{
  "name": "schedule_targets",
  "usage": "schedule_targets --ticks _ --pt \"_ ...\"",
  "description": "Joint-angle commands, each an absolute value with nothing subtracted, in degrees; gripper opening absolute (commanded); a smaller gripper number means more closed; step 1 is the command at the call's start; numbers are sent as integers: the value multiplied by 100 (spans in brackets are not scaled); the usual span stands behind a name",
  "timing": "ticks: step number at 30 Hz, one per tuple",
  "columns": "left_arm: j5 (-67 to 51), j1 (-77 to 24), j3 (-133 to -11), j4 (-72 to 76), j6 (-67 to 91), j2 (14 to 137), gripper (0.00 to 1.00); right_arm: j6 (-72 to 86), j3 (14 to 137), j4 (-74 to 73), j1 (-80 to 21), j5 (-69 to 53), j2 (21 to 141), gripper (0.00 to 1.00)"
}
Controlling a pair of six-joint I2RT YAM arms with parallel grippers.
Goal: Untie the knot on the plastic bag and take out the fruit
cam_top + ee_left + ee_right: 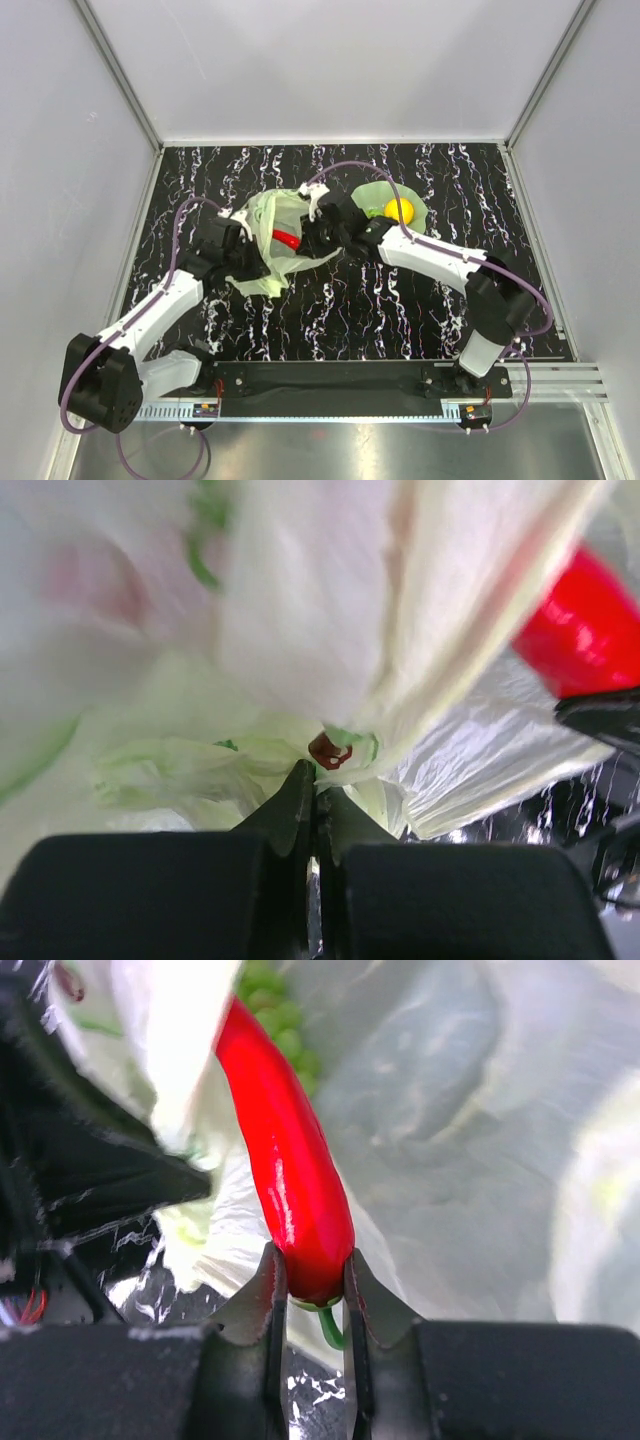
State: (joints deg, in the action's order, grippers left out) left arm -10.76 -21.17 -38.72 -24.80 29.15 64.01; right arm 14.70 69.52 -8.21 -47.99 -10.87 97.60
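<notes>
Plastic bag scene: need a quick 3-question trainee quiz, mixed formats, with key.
1. True or false: the yellow-orange fruit lies on the green dish, outside the plastic bag.
2. What sits between the fingers of the right gripper? A) a grape bunch B) the long red piece C) a bag handle
3. Fill in: the left gripper is shut on the ____.
Key: 1 true; 2 B; 3 plastic bag.
</notes>
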Motion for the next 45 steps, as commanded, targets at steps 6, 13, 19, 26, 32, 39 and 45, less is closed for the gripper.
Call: schedule_targets --ticks 6,13,19,26,32,39,45 --pt "-54 -2127 -4798 -2232 2910 6484 0 2039 7858 -3198 -4887 1133 9537 0" --pt "-79 -2118 -4825 -1934 3014 6847 0 1898 7761 -3840 -4887 1309 8738 0" --pt "-176 -2118 -4782 -1942 2971 6794 0 2048 7058 -3419 -4878 1713 7332 0" --pt "-360 -2109 -4527 -2048 2918 6390 0 2381 6760 -3788 -4203 2654 7118 0" --pt "-712 -2118 -4465 -2109 2769 6188 0 2522 6363 -3094 -3069 2180 7364 0" --pt "-1124 -2118 -4386 -2162 2610 6021 0 3039 6328 -2848 -2348 2189 7875 0" --pt "-1160 -2118 -4324 -2276 2505 5871 0 2937 6231 -2384 -2206 1586 8340 0"
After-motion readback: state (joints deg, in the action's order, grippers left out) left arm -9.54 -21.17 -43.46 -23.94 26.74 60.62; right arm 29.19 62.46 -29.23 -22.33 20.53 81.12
